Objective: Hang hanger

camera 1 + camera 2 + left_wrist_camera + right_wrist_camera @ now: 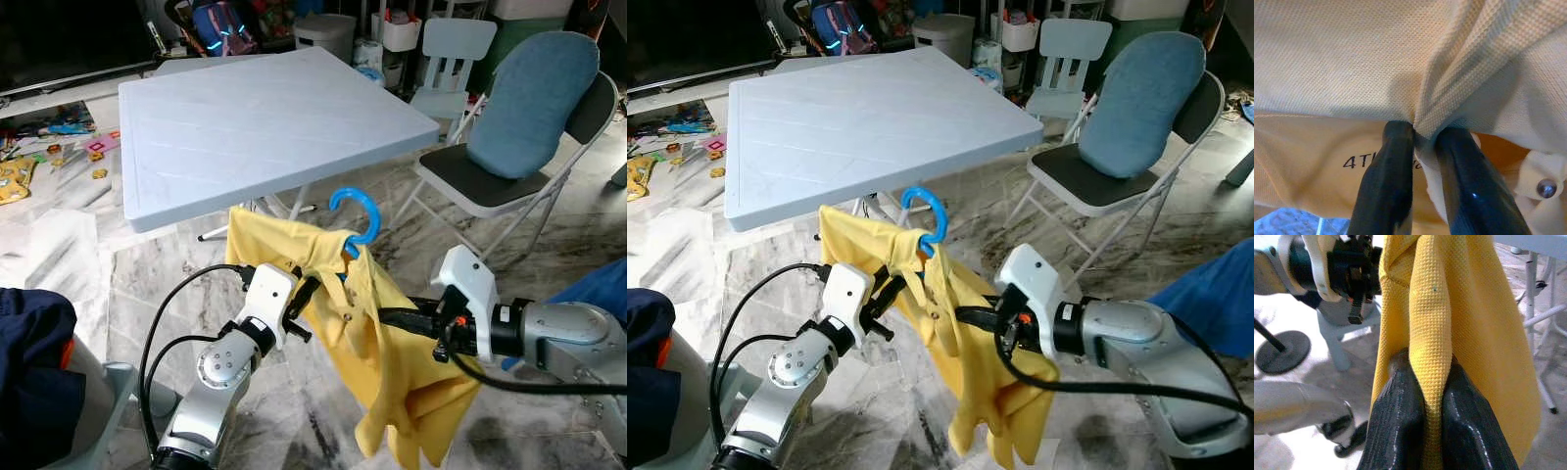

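A yellow polo shirt (pixel 392 352) hangs on a blue hanger (pixel 355 217), held up in the air between the two arms, in front of the near edge of a pale blue tabletop (pixel 255 122). Only the hanger's curved hook shows, rising above the shirt's collar; the rest is hidden inside the cloth.

The left gripper (pixel 315 291) reaches in from the left and its fingers (pixel 1388 181) pinch a fold of the shirt near the collar; in the left wrist view a printed label and a metal snap button (pixel 1546 187) sit close to the pinched fold. The right gripper (pixel 387 317) comes in from the right, lower down, and its fingers (pixel 1400 426) are pressed together on a vertical ridge of yellow fabric. The shirt's lower part droops freely below the right gripper toward the marbled floor (pixel 118 264).

Beyond the tabletop on the right stands a folding chair (pixel 519 166) with a blue cushion (pixel 534 98). A dark blue cloth (pixel 34 362) lies at the near left.
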Controlling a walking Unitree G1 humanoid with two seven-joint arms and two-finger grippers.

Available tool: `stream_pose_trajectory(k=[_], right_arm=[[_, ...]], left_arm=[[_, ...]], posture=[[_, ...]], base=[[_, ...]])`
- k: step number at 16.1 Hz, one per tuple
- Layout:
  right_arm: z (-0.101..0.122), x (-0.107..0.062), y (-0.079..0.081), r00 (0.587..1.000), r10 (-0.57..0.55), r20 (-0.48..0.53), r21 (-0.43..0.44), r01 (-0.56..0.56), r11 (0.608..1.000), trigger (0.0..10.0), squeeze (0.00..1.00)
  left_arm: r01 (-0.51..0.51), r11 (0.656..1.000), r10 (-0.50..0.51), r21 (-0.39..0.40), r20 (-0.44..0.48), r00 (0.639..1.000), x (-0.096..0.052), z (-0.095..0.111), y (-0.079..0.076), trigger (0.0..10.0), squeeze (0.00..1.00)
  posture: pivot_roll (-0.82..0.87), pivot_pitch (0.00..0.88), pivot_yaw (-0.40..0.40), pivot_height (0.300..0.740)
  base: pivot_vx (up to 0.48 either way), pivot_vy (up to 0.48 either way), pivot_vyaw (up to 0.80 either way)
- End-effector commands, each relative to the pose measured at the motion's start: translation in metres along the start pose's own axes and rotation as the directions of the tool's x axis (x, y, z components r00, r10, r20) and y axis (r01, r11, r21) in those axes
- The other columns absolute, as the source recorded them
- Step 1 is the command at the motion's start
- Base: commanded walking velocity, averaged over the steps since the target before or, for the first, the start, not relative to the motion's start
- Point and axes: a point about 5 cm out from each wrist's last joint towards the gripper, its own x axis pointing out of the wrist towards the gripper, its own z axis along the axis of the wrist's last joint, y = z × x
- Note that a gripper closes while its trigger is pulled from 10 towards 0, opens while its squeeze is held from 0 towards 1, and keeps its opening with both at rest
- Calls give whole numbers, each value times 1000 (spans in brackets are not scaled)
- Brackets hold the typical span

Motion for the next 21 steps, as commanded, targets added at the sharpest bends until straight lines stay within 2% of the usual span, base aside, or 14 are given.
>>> stream_pose_trajectory(k=[1, 5, 8, 11, 13, 16, 18, 19, 21], right_arm=[[-2, 4, 2, 1000, 4, -15, -24, -4, 1000, 10000, 0], [3, 10, -6, 997, -73, 8, -77, 73, 994, 10000, 0], [9, 13, -20, 984, -173, 42, -115, 177, 978, 10000, 0], [3, 10, -18, 989, -151, 3, -165, 149, 975, 10000, 0], [-2, 4, -18, 991, -133, -25, -178, 126, 976, 10000, 0], [-15, -5, -14, 990, -100, -99, -217, 76, 973, 10000, 0], [-39, -21, -15, 967, -83, -239, -287, 11, 958, 10000, 0], [-47, -36, -26, 947, -130, -293, -304, 37, 952, 10000, 0], [-51, -50, -36, 930, -162, -329, -319, 52, 946, 10000, 0]], left_arm=[[2, 1000, -3, 9, 44, 999, 1, 8, 2, 0, 0], [8, 1000, -9, 5, 47, 999, 1, 8, 2, 0, 0], [8, 1000, -8, -5, 50, 999, 1, 9, 1, 0, 0], [-23, 1000, 22, 9, 43, 999, 1, 8, 7, 0, 0], [-84, 996, 84, 30, 9, 996, -1, 3, 20, 0, 0], [-111, 992, 110, 56, 17, 994, -2, 6, 26, 0, 0], [-174, 981, 173, 89, 17, 985, -6, 8, 42, 0, 0], [-236, 964, 238, 126, 2, 971, -12, 7, 59, 0, 0], [-270, 953, 274, 139, -11, 962, -17, 5, 69, 0, 0]], posture=[[-182, 0, 43, 740], [-181, 0, 42, 740], [-183, 0, 39, 740], [-180, 0, 36, 740], [-185, 0, 39, 740], [-186, 0, 42, 740], [-185, 0, 44, 740], [-185, 0, 44, 740], [-184, 0, 44, 740]], base=[[0, 0, 0], [0, 0, 0], [0, 0, 0], [0, 0, 0], [0, 0, 0], [0, 0, 0], [0, 0, 0], [0, 0, 0], [0, 0, 0]])
